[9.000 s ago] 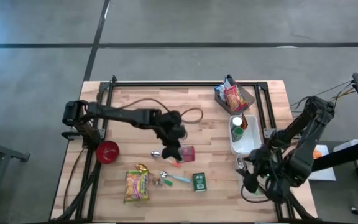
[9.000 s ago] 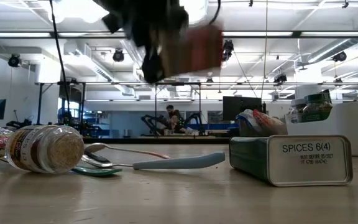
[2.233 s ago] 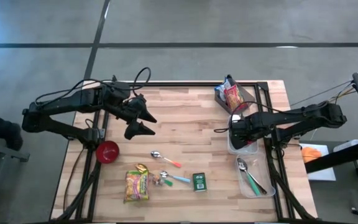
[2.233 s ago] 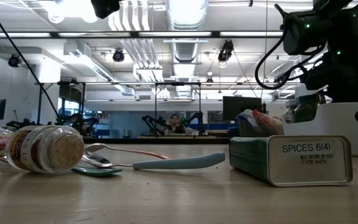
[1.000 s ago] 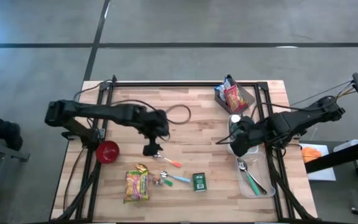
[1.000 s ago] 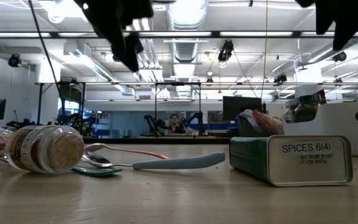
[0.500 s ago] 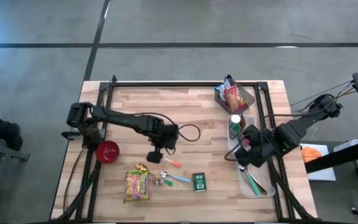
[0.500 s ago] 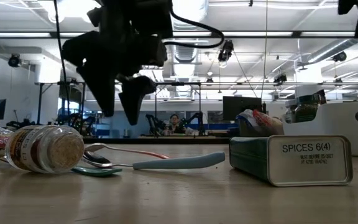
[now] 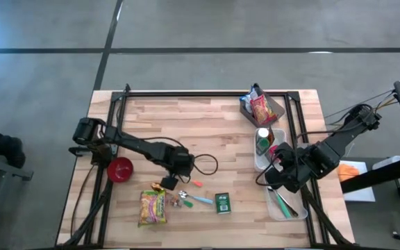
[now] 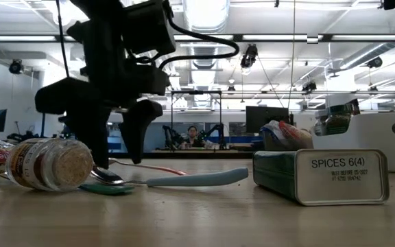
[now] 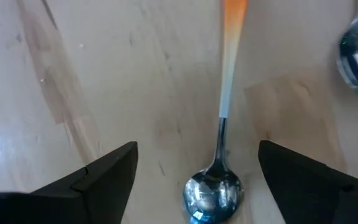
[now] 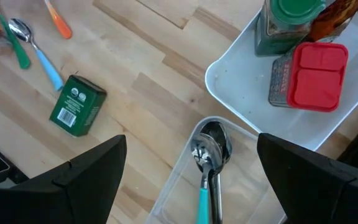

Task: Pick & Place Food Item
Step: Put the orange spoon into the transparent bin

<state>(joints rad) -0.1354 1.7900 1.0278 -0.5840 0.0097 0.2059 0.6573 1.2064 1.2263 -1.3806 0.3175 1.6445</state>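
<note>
Orange-handled spoon [image 11: 221, 155]: lies flat on the wooden table [image 9: 214, 132], at about 7 o'clock of the table's middle, bowl pointing towards the noodle packet [image 9: 153, 207], handle running away to 3 o'clock.

Left gripper [image 9: 167, 183]: low over the spoon's bowl, fingers spread wide and empty. The wrist view shows the bowl between the two fingers, neck on the centre line. Judged step: closing on the spoon for a lift.

Handling note: a thin, flat piece; the fingers need to reach the table before closing, and a grip on the neck just above the bowl looks surer than on the rounded bowl, which may squirt out.

Neighbours: spice jar [image 10: 43, 165], green-handled spoon [image 9: 184, 201] and blue-handled spoon [image 9: 198, 199] just beside at 6 o'clock; green spice tin [image 9: 222, 202] further to 4 o'clock. Keep the sweep clear of these.

Right gripper [image 9: 278, 179]: open, empty, waiting over the clear utensil bin [image 12: 179, 186], which holds a teal-handled spoon [image 12: 207, 171]; the likely drop place.
</note>
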